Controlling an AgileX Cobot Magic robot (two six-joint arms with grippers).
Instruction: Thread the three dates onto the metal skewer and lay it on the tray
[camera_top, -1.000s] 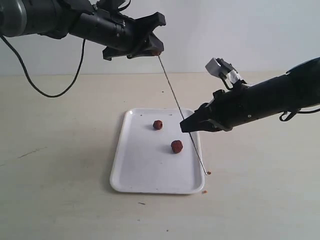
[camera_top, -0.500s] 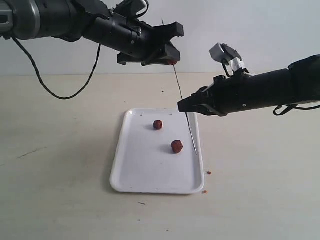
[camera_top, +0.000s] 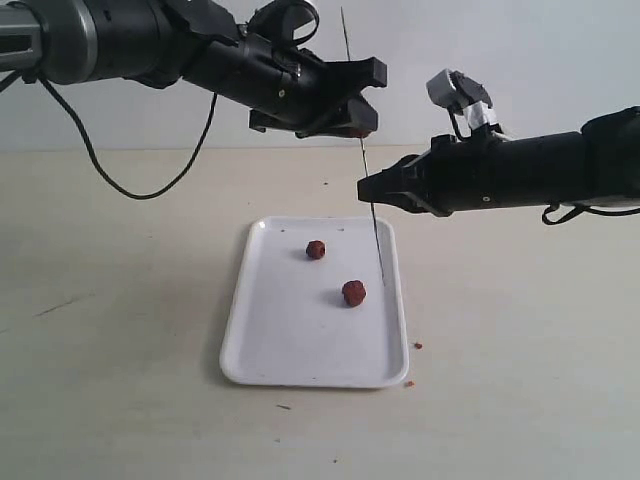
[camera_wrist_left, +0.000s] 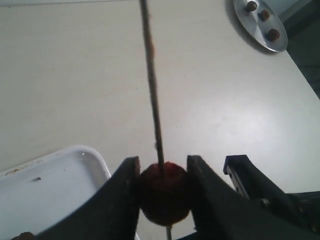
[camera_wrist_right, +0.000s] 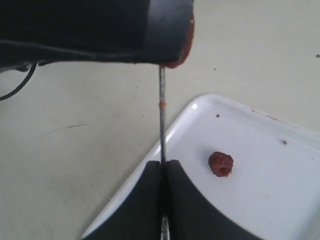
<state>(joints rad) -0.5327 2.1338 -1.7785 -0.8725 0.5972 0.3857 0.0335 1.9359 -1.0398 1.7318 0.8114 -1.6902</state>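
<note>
My left gripper (camera_top: 371, 98) pinches one date (camera_wrist_left: 164, 192), pierced by the metal skewer (camera_top: 374, 230), above the far right of the tray (camera_top: 262, 345). My right gripper (camera_top: 366, 188) clamps the near-upright skewer lower down. A second date (camera_top: 316, 249) and a third date (camera_top: 354, 292) lie on the tray.

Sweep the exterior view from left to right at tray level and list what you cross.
tray (its left rim) → farther date → nearer date → metal skewer, its lower end over the tray → crumb by the tray's near corner → crumb farther right
</note>
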